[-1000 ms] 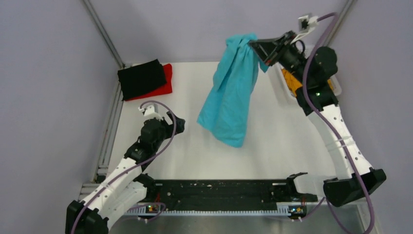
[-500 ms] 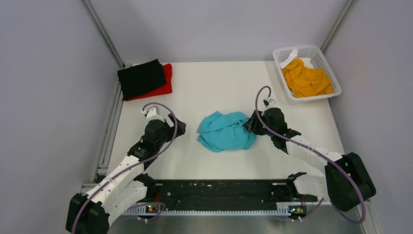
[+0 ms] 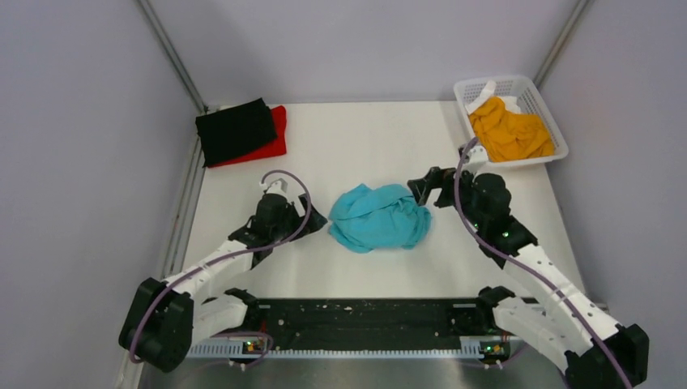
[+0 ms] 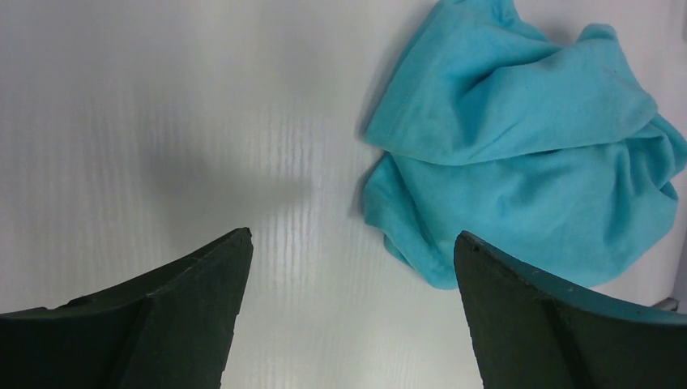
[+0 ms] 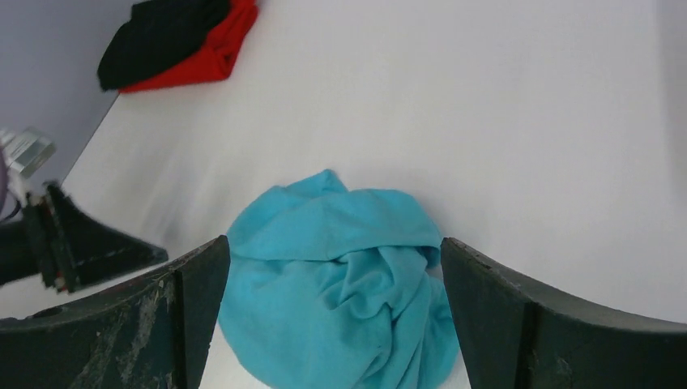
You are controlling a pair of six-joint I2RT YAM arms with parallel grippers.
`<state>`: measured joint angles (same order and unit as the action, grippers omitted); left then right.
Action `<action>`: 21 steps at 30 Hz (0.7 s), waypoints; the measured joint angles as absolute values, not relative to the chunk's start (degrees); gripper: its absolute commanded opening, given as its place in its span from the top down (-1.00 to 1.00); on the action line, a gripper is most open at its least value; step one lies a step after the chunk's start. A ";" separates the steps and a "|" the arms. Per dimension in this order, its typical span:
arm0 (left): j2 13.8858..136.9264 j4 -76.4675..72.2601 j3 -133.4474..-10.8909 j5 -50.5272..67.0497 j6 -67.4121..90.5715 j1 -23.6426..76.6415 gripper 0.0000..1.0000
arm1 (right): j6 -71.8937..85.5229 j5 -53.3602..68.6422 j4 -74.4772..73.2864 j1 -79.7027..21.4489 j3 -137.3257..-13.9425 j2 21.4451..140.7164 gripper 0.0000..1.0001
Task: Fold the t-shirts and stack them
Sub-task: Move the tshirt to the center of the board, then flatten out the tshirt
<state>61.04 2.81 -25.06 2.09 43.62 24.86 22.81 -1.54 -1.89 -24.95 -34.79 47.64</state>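
Observation:
A turquoise-blue t-shirt [image 3: 379, 217] lies in a crumpled heap at the table's middle. My right gripper [image 3: 427, 185] stands open just to its right, above the cloth and holding nothing; in the right wrist view the shirt [image 5: 340, 292] shows between and below the spread jaws of the gripper [image 5: 334, 243]. My left gripper [image 3: 316, 219] is open at the heap's left edge, with bare table between its fingers [image 4: 352, 237] and the shirt [image 4: 518, 162] ahead to the right. A folded black t-shirt [image 3: 235, 130] rests on a red one [image 3: 278, 139] at the far left. An orange-yellow t-shirt [image 3: 510, 134] sits in the basket.
The white mesh basket [image 3: 526, 87] stands at the far right corner. Grey walls and metal rails close the table on the left, back and right. A black bar with the arm bases [image 3: 364, 320] runs along the near edge.
The right gripper, which held the turquoise shirt high, lowered it to the table, opened and drew back up. The left gripper slid right, up to the heap.

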 measured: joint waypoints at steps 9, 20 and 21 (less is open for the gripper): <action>68.79 -3.18 -24.01 7.05 46.98 29.43 -0.55 | 2.44 13.87 -6.57 -30.94 -52.21 67.48 -0.72; 79.99 -3.38 -31.03 -2.76 52.58 36.77 0.20 | -6.48 16.62 -13.56 -34.72 -64.88 95.57 -0.66; 80.68 -3.49 -31.46 -3.36 53.34 36.99 0.30 | -6.72 16.88 -13.82 -34.72 -65.10 96.38 -0.66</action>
<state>80.68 -3.49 -31.46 -3.36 53.34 36.99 -6.72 16.88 -13.82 -34.72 -65.10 96.38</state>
